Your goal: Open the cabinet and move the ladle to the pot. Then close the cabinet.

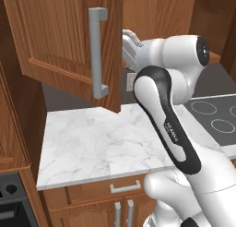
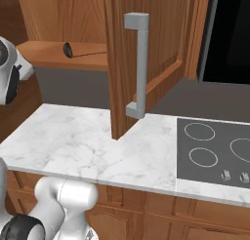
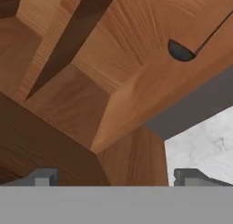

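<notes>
Cabinet [image 2: 146, 53] door swung open above the marble desk [image 1: 101, 143]. Dark ladle [image 2: 68, 50] lying on the cabinet floor near its front edge. Hand [image 3: 116, 177] spread, gripping nothing, aimed into the cabinet.

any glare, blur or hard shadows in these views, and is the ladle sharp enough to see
Left base view: even flat light, no glare on the counter. Right base view: the ladle is small but crisp on the cabinet shelf. Hand view: a dark wedge-shaped shadow inside the cabinet, ladle bowl sharp, gripper fingertips slightly soft.

Cabinet [image 1: 60, 37] door open (grey handle [image 1: 97, 53]) above counter [image 1: 101, 143].
</notes>
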Available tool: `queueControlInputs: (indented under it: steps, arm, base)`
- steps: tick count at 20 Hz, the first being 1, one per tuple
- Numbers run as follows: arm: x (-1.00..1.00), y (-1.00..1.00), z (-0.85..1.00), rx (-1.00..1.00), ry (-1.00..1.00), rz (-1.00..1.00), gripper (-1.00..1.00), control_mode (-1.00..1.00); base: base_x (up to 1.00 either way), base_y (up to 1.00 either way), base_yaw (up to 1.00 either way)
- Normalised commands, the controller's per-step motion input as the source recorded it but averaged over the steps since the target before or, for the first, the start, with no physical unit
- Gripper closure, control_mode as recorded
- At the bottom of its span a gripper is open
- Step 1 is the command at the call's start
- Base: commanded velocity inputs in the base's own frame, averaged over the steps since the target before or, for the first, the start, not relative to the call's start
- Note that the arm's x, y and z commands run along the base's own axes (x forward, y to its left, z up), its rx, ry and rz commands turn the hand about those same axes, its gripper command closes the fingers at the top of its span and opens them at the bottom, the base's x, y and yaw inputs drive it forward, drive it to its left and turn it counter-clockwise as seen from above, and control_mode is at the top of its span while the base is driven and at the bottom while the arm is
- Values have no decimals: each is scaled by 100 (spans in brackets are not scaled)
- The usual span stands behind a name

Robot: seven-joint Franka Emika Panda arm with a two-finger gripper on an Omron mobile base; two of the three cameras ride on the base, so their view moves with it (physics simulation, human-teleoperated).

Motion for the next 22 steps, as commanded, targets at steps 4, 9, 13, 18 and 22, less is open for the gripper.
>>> queueControlInputs:
  steps: [4, 9, 13, 18, 22]
  arm:
    - [0, 73, 0, 0, 0, 9, -100, -100]
    - [0, 62, 0, 0, 0, 10, -100, -100]
    - [0, 43, 0, 0, 0, 8, -100, -100]
    - [0, -18, 0, -4, -2, -1, -100, -100]
    - [0, -69, 3, -19, -8, -9, -100, -100]
  base:
    - [0, 0, 0]
    - [0, 0, 0]
    - [0, 0, 0]
    - [0, 0, 0]
    - [0, 0, 0]
